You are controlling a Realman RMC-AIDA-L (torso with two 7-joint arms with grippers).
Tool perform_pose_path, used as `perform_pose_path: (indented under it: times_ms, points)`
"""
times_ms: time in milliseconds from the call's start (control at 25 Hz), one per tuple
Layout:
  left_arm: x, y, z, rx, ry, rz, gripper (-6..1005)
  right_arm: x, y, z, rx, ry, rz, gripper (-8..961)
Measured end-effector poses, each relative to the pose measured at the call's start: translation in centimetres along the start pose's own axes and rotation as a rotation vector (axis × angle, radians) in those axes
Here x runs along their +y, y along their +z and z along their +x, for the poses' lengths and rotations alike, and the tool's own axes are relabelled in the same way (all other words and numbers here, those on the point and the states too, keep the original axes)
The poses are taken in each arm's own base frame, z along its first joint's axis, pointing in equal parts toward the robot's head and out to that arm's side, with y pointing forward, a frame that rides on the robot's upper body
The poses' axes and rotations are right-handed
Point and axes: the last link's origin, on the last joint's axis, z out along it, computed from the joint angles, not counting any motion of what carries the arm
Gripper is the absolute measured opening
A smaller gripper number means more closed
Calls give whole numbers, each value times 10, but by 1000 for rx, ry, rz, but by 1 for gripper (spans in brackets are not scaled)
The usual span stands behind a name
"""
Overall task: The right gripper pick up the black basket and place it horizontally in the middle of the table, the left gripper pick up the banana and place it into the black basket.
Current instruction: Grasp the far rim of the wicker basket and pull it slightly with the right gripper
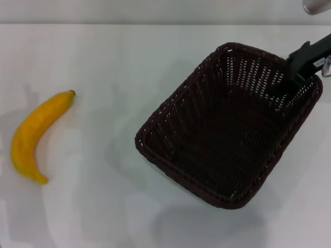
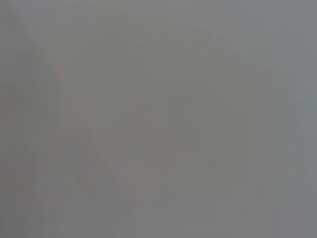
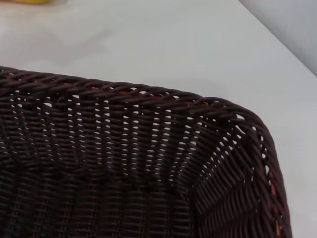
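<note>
The black basket [image 1: 217, 139] sits askew on the right half of the white table [image 1: 93, 206], its long side running diagonally. My right gripper [image 1: 284, 87] comes in from the upper right and straddles the basket's far right rim, with one black finger inside the wall, shut on it. The right wrist view shows the basket's woven wall and a rounded corner [image 3: 124, 173] from close up. The banana [image 1: 36, 135] lies on the table at the far left, stem tip pointing away from me, well apart from the basket. My left gripper is out of view; the left wrist view shows only plain grey.
The table's far edge [image 1: 155, 23] runs along the top of the head view. A grey metal part [image 1: 315, 6] shows at the top right corner. Bare tabletop lies between the banana and the basket.
</note>
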Motion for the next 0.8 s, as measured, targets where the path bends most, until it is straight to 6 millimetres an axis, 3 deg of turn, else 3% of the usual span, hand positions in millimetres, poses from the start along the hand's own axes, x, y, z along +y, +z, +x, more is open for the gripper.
perform_pose_path:
  times_ms: [440, 800]
  points:
    - [-2, -1, -1, -4, 2, 2, 889, 3, 5, 4, 54, -10, 6, 663]
    - [-2, -1, -1, -4, -3, 0, 890, 6, 9, 3, 103, -31, 31, 557]
